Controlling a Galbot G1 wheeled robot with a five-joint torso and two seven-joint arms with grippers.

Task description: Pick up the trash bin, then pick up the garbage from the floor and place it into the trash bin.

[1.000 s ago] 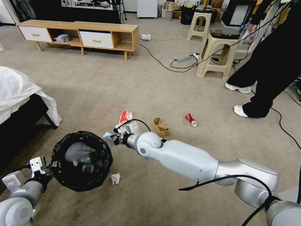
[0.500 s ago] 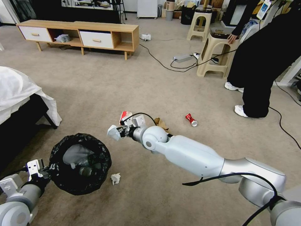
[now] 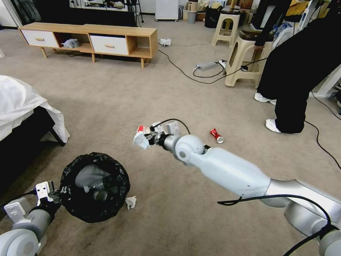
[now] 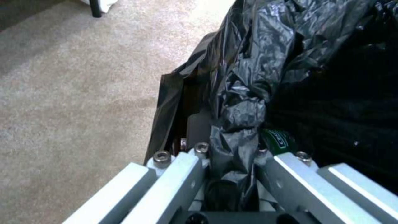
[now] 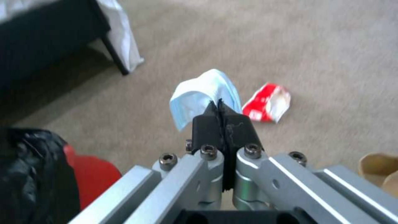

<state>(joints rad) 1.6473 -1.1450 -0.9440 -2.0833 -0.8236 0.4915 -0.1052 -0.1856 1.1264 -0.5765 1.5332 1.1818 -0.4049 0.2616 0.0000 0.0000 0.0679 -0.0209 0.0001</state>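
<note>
a beige carpet floor spreads out toward a low wooden tv cabinet and a bed with a white sheet on the robot's left. the trash bin, lined with a crinkled black bag, hangs low at the left, its rim clamped in the left pincer; a green-labelled bottle lies inside. the right pincer is closed on a pale blue-white face mask, held above the carpet beside the red-white snack wrapper. a crumpled white tissue lies just beside the bin, and a crushed red can lies farther off to the right.
</note>
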